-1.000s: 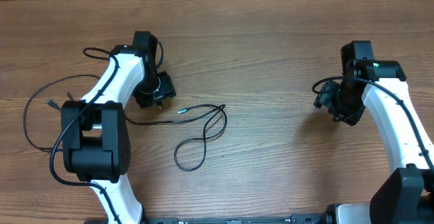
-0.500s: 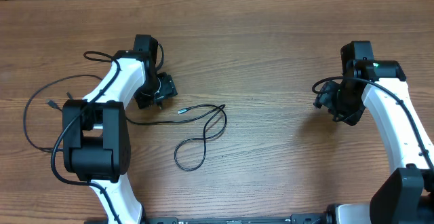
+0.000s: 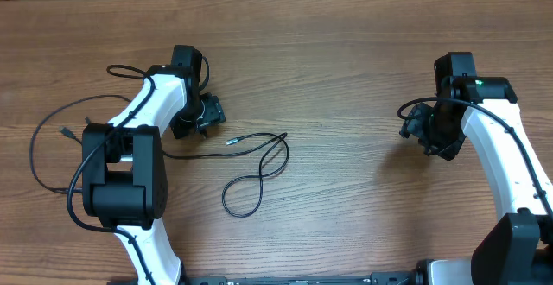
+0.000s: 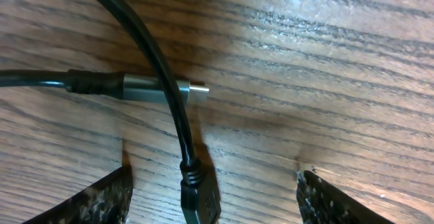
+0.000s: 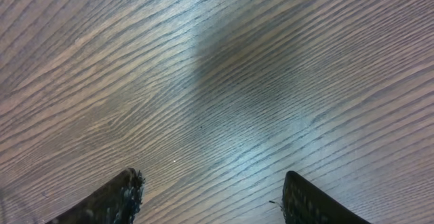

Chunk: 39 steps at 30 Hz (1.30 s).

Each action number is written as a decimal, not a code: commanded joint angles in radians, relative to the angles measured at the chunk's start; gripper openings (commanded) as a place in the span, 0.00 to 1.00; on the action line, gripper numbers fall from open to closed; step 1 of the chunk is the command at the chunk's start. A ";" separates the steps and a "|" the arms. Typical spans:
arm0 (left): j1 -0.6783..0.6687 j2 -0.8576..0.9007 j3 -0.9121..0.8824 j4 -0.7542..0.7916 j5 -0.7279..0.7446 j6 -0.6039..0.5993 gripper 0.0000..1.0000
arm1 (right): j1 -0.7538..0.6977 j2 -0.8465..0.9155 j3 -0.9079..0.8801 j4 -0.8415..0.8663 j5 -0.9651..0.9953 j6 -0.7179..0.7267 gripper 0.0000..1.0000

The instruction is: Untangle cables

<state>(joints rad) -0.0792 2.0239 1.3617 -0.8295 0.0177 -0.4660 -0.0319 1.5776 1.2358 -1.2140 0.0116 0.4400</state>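
Observation:
Thin black cables (image 3: 256,169) lie looped and crossed at the table's middle left, with a silver plug (image 3: 231,141) at one end. My left gripper (image 3: 207,115) is just up-left of that plug. In the left wrist view the silver plug (image 4: 163,89) lies on the wood. A second black cable (image 4: 152,54) crosses over it and ends in a black connector (image 4: 201,198). That connector lies between my left gripper's (image 4: 213,198) open fingers, touching neither. My right gripper (image 3: 425,135) is far to the right, open and empty over bare wood (image 5: 213,197).
Another black cable (image 3: 34,160) curves in a wide loop at the far left beside the left arm's base, with a loose end (image 3: 65,132). The wooden table (image 3: 346,86) fills the view, and the right arm's base is at the lower right.
My left gripper has shifted slightly to the right above the cable end. The cables and the right arm have not moved.

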 commanded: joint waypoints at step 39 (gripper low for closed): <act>0.102 0.016 0.201 -0.260 -0.071 0.026 0.04 | -0.002 -0.003 -0.006 -0.001 0.009 -0.003 0.65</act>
<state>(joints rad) -0.0250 2.0338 1.4170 -1.0340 -0.0200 -0.4614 -0.0322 1.5776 1.2358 -1.2175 0.0116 0.4400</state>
